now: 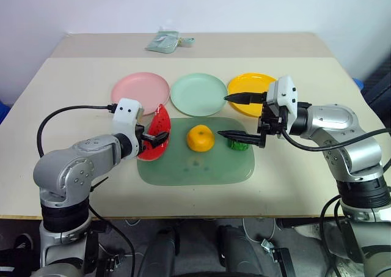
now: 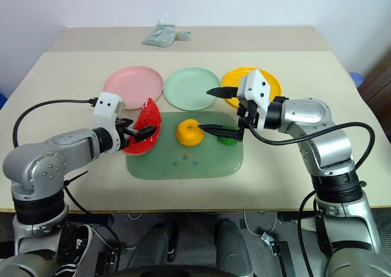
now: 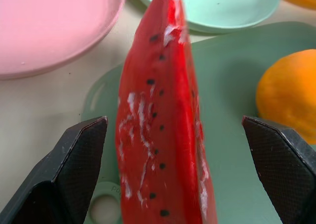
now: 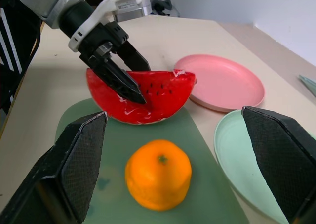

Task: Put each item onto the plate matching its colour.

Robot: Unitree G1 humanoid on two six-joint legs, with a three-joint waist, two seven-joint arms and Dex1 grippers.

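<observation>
Tabletop, mid-task: three plates sit in a row toward the far side of the table (image 1: 73,185), pink plate (image 1: 140,87) on the robot's left, mint plate (image 1: 198,93) in the middle, yellow-orange plate (image 1: 250,93) on the right, all bare. Just in front lies the translucent green mat (image 1: 195,164), its far edge near the mint plate's rim.

Watermelon wedge (image 1: 160,136) stands on edge at the mat's left end, rind side hanging over the mat edge toward the table. L gripper (image 1: 156,137) is at the wedge w/ fingers spread wide, one each side of the slice, not pinching it. The orange (image 1: 200,137) sits mid-mat, apart from the wedge. Dark green ball (image 1: 238,144) sits at the mat's right, partly hidden behind a finger.

R gripper (image 1: 239,115) hangs above the mat's right end, pointing across toward the left, fingers spread wide, holding nothing; upper finger over the yellow-orange plate's near rim, lower finger in front of the ball.

Open table to the front & both sides of the mat. A small pale cloth pouch (image 1: 164,41) lies at the far edge, well apart.
</observation>
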